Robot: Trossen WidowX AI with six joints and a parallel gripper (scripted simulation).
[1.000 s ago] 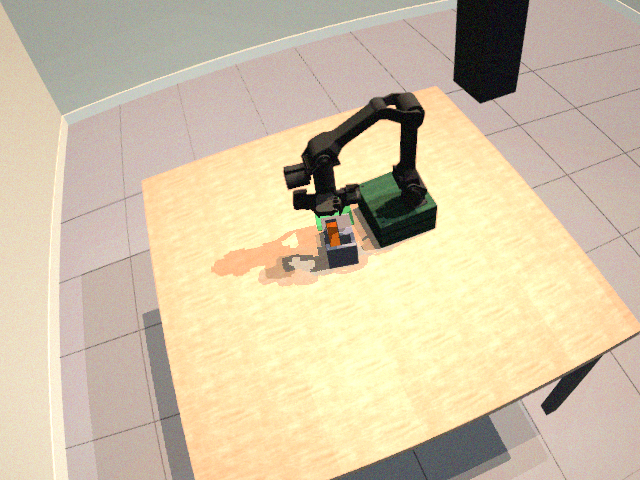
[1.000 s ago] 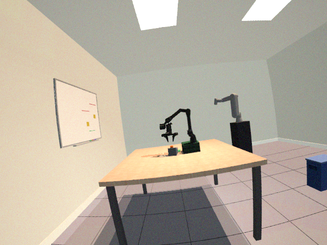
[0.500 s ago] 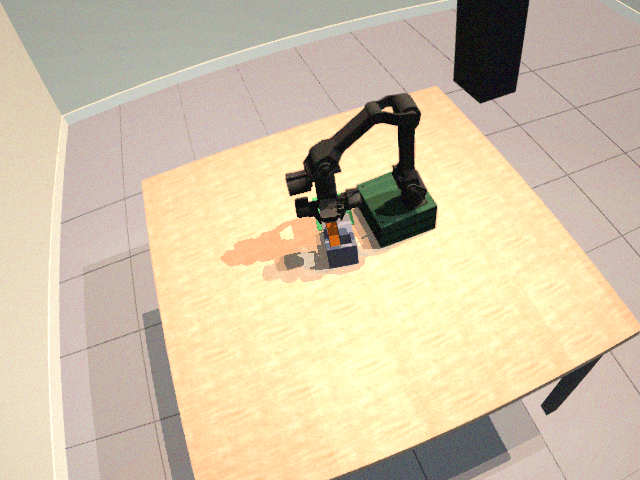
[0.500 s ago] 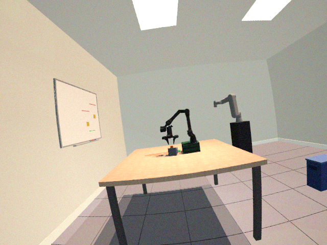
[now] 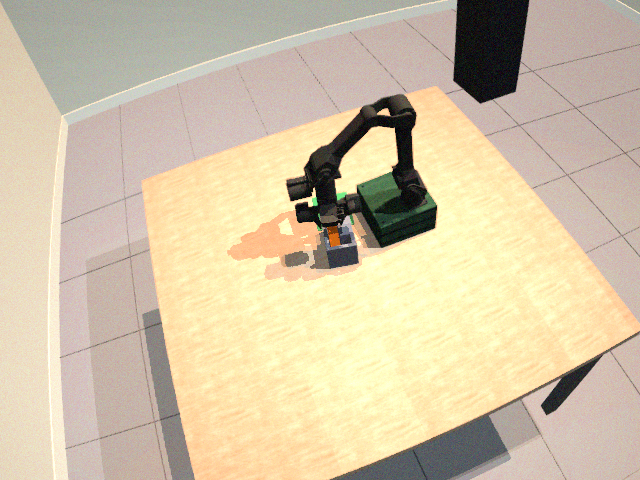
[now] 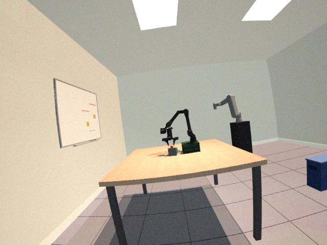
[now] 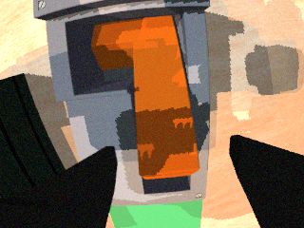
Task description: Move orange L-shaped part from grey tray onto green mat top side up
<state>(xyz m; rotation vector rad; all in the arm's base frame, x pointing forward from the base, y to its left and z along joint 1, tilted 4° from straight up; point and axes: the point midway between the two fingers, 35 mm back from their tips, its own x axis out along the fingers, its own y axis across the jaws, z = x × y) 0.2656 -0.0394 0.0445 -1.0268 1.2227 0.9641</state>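
The orange L-shaped part (image 7: 159, 89) (image 5: 334, 236) (image 6: 171, 146) sits tilted in the grey tray (image 5: 343, 254) (image 6: 172, 151). Its L-shaped end is low at the tray's near side, and its straight end is raised toward the far side. My gripper (image 7: 173, 150) (image 5: 330, 222) (image 6: 169, 143) is open just above the tray, one finger on each side of the raised straight end, touching nothing. A bit of the green mat (image 7: 159, 224) (image 5: 341, 196) shows just beyond the tray's far edge, mostly hidden under the gripper.
The arm's dark green base block (image 5: 398, 206) (image 6: 190, 147) stands right beside the tray. A black pedestal (image 5: 488, 46) (image 6: 240, 136) with a second, pale arm stands off the table's far corner. A blue box (image 6: 317, 171) is on the floor.
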